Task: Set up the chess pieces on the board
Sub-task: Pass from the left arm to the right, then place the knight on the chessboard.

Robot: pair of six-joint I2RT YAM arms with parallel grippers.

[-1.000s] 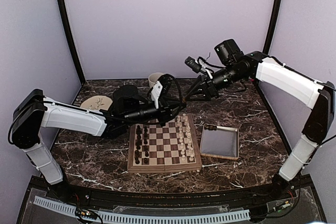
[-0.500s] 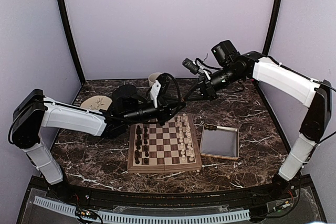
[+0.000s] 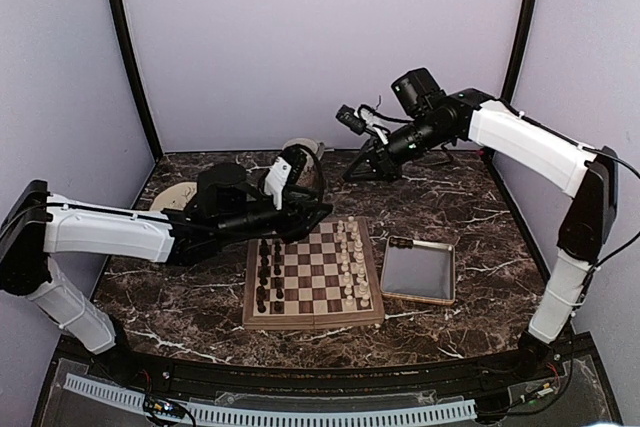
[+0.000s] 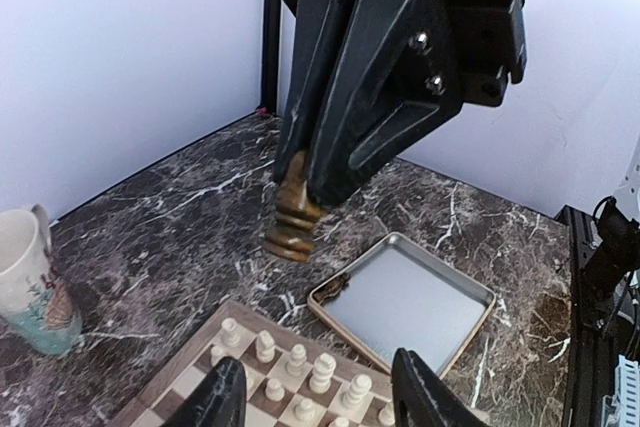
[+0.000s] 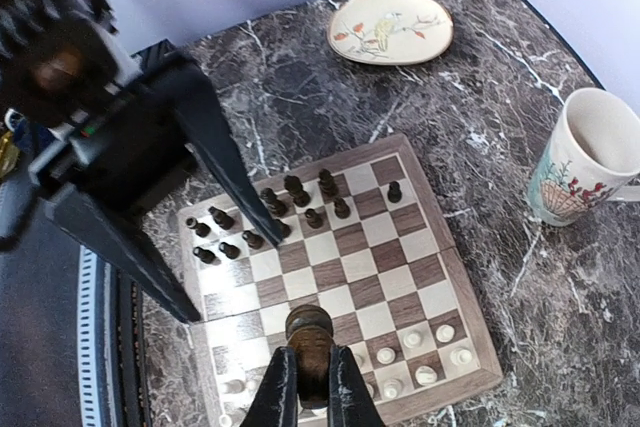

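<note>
**Right gripper [image 3: 352,173] holds one dark piece [image 4: 290,227] in the air behind the board [image 3: 310,277]; left gripper [image 3: 315,209] is open beside it.**

From above, we see the left arm stretched low across the table [image 3: 480,227], its gripper over the board's back left corner. The right arm comes in high from the right, pointing down and left past the board's back edge. Dark pieces [image 3: 265,272] stand along the board's left side and cream pieces [image 3: 350,265] along its right. A tray [image 3: 418,269] lies just right of the board, with marble showing all round both. In the left wrist view, our own fingers [image 4: 222,397] stand wide apart with nothing between them. Facing them, the right gripper is clamped on the dark piece, which hangs over marble behind the tray. In the right wrist view, we see that piece pinched between the fingers [image 5: 280,387], with the board below, a mug [image 5: 590,162] off to the right and a plate [image 5: 390,27] beyond.
</note>
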